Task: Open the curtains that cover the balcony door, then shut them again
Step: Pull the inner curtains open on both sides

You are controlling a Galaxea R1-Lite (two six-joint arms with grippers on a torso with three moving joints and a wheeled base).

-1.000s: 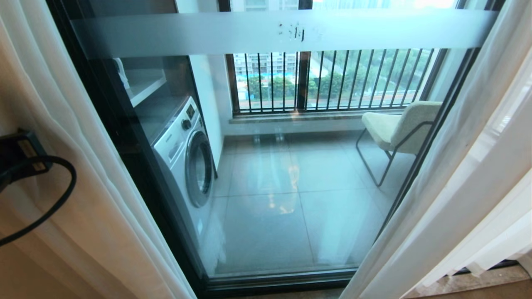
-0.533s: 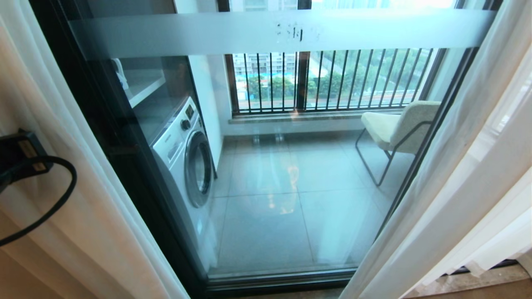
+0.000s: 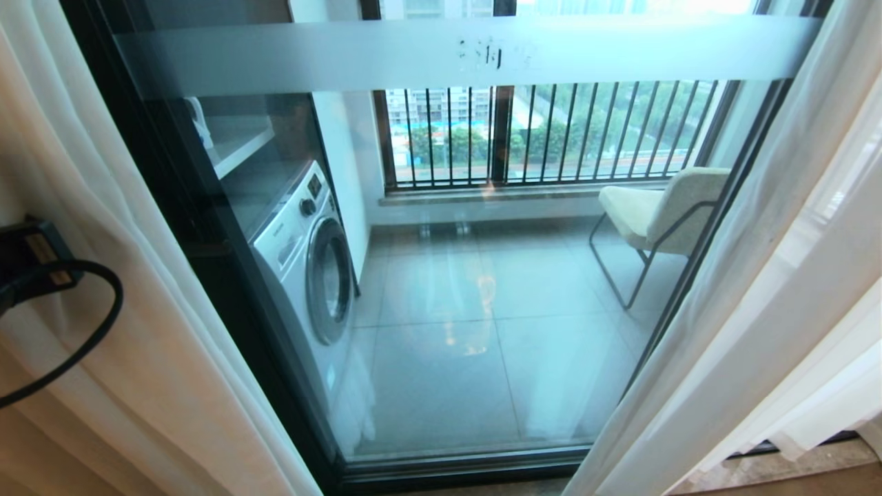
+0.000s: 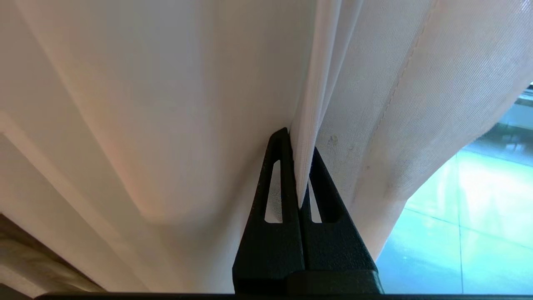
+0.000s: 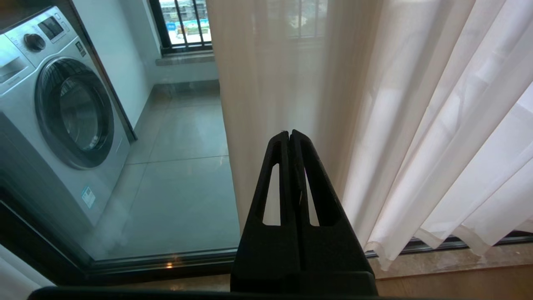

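The sheer white curtains hang parted, one panel on the left (image 3: pixel 124 275) and one on the right (image 3: pixel 758 275). Between them the balcony door (image 3: pixel 448 310) shows its glass, dark frame and frosted band (image 3: pixel 310 58). My left gripper (image 4: pixel 300 143) is shut on a narrow fold of the left curtain (image 4: pixel 166 104), near its hemmed edge. In the head view only the left wrist and its black cable (image 3: pixel 31 258) show at the left edge. My right gripper (image 5: pixel 290 132) is shut on nothing, low down and just short of the right curtain (image 5: pixel 395 104).
Behind the glass stand a washing machine (image 3: pixel 310 269) on the left and a cream chair (image 3: pixel 661 207) on the right, before a black-barred railing window (image 3: pixel 551 131). A stone sill (image 5: pixel 437 262) runs under the right curtain's hem.
The left curtain's edge has shifted slightly to the left, baring a bit more of the dark door frame. Neither arm has visibly moved.
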